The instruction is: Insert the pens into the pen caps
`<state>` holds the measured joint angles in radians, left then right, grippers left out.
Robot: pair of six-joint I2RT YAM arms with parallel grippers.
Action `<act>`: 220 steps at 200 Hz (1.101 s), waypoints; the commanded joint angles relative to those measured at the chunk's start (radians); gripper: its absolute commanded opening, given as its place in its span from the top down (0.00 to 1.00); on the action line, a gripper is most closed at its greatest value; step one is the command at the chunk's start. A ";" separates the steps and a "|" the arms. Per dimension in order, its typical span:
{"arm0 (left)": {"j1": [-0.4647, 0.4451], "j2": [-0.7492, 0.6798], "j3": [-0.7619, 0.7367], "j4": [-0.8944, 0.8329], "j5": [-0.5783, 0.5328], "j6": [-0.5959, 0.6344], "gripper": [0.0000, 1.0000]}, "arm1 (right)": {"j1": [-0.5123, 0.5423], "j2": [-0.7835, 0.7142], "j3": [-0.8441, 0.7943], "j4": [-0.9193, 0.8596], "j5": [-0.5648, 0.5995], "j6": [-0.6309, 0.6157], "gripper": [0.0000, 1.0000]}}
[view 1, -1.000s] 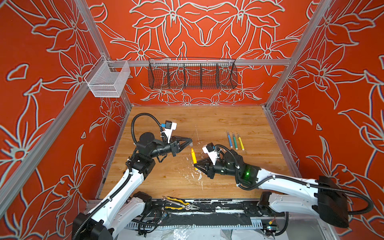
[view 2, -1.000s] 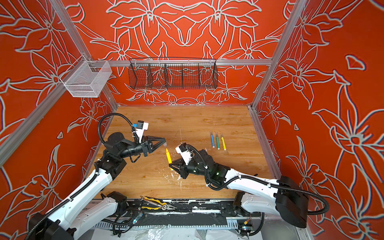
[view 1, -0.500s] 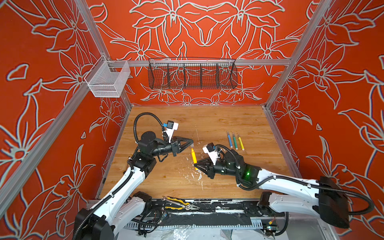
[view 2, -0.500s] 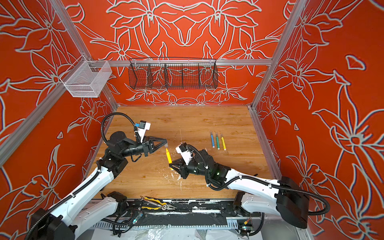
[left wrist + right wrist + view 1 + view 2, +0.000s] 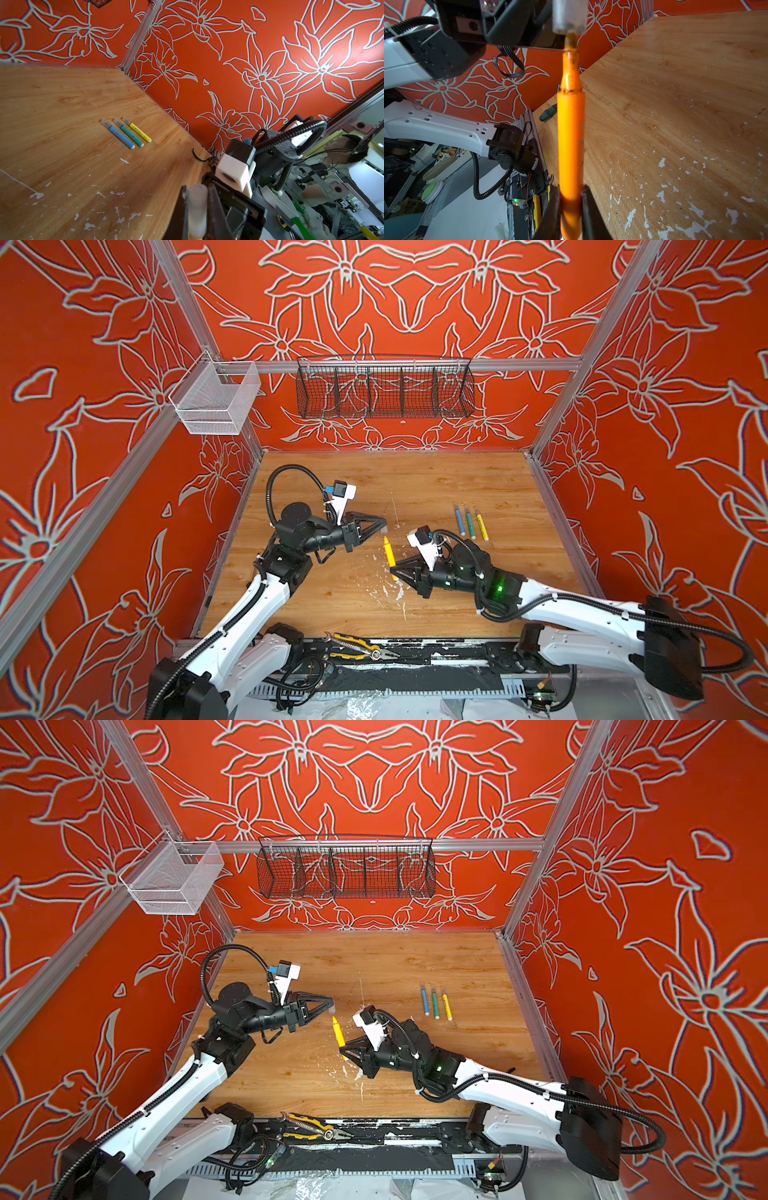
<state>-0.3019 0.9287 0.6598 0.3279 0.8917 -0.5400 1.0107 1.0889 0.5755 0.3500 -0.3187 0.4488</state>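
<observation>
Front rail: pliers (image 5: 359,649) lying flat. Right gripper (image 5: 394,570) is pinching the orange pen (image 5: 389,552) low on its barrel, pen near upright above the table (image 5: 436,614). In the right wrist view the pen's bottom end is cut off below the fingers (image 5: 553,207). Screwdriver (image 5: 548,113) there: handle only, rest hidden behind the pen. Left gripper (image 5: 383,526) is clamped on a clear cap (image 5: 569,16), mouth down, right over the nib. Nib meets the cap mouth; can't tell if it's inside, cap top is cropped. Cap is barely readable in both top views; in the left wrist view only a sliver of the pen shows below it. Further back, blue pen (image 5: 459,519), green pen (image 5: 469,522) and yellow pen (image 5: 481,524) lie side by side on the table, capped, well apart from both grippers
</observation>
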 commanded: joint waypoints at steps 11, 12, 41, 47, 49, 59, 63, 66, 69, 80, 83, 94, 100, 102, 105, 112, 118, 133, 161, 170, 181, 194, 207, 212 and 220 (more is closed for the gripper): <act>0.014 -0.058 -0.006 0.006 -0.077 0.011 1.00 | 0.006 0.000 0.014 0.023 -0.007 -0.006 1.00; 0.015 -0.059 -0.006 0.007 -0.077 0.010 1.00 | 0.006 0.002 0.015 0.023 -0.007 -0.006 1.00; 0.027 -0.046 -0.002 0.029 -0.044 -0.010 1.00 | 0.007 0.019 0.020 0.033 -0.015 0.001 1.00; 0.027 -0.041 0.000 0.030 -0.037 -0.014 1.00 | 0.006 0.021 0.024 0.033 -0.016 0.000 1.00; 0.027 -0.040 0.000 0.031 -0.036 -0.015 1.00 | 0.006 0.021 0.023 0.033 -0.017 -0.001 1.00; 0.027 -0.036 0.000 0.035 -0.033 -0.019 1.00 | 0.006 0.022 0.027 0.032 -0.022 -0.005 1.00; 0.027 -0.036 0.000 0.036 -0.034 -0.019 1.00 | 0.006 0.023 0.031 0.032 -0.024 -0.005 1.00; 0.027 -0.035 0.000 0.035 -0.035 -0.020 1.00 | 0.007 0.023 0.032 0.032 -0.026 -0.007 1.00; 0.027 -0.035 -0.001 0.035 -0.037 -0.020 1.00 | 0.006 0.024 0.033 0.032 -0.028 -0.007 1.00; 0.028 -0.034 -0.002 0.037 -0.037 -0.019 1.00 | 0.006 0.027 0.038 0.032 -0.032 -0.009 1.00; 0.028 -0.034 -0.001 0.037 -0.037 -0.019 1.00 | 0.006 0.028 0.039 0.032 -0.033 -0.010 1.00; 0.029 -0.033 -0.002 0.034 -0.038 -0.018 1.00 | 0.006 0.028 0.044 0.037 -0.035 -0.009 1.00; 0.029 -0.031 -0.003 0.033 -0.036 -0.018 1.00 | 0.006 0.028 0.045 0.042 -0.040 -0.009 1.00; 0.029 -0.030 -0.003 0.033 -0.036 -0.017 1.00 | 0.006 0.029 0.046 0.043 -0.041 -0.009 1.00; 0.029 -0.029 -0.003 0.035 -0.034 -0.020 1.00 | 0.006 0.027 0.047 0.044 -0.042 -0.010 1.00; 0.029 -0.025 -0.004 0.039 -0.029 -0.023 1.00 | 0.006 0.028 0.054 0.042 -0.043 -0.013 1.00; 0.029 -0.022 -0.004 0.044 -0.022 -0.027 1.00 | 0.007 0.029 0.058 0.037 -0.041 -0.016 1.00; 0.029 -0.016 0.000 0.050 0.000 -0.030 1.00 | 0.006 0.029 0.064 0.033 -0.037 -0.023 1.00; 0.029 -0.007 0.010 0.065 0.038 -0.038 1.00 | 0.006 0.039 0.079 0.031 -0.030 -0.036 1.00; 0.030 -0.004 0.012 0.075 0.052 -0.044 1.00 | 0.006 0.044 0.082 0.026 -0.028 -0.040 1.00; 0.029 -0.001 0.014 0.080 0.060 -0.048 1.00 | 0.006 0.049 0.083 0.026 -0.025 -0.042 1.00; 0.029 -0.001 0.014 0.086 0.066 -0.052 1.00 | 0.006 0.053 0.083 0.027 -0.023 -0.042 1.00; 0.029 0.000 0.015 0.095 0.075 -0.059 1.00 | 0.006 0.051 0.080 0.026 -0.013 -0.044 1.00; 0.029 -0.001 0.015 0.095 0.073 -0.059 1.00 | 0.005 0.049 0.080 0.026 -0.013 -0.045 1.00; 0.029 -0.002 0.016 0.091 0.070 -0.057 1.00 | 0.005 0.046 0.079 0.020 -0.010 -0.047 1.00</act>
<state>-0.2802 0.9272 0.6590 0.3687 0.9249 -0.5835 1.0107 1.1366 0.6277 0.3561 -0.3401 0.4194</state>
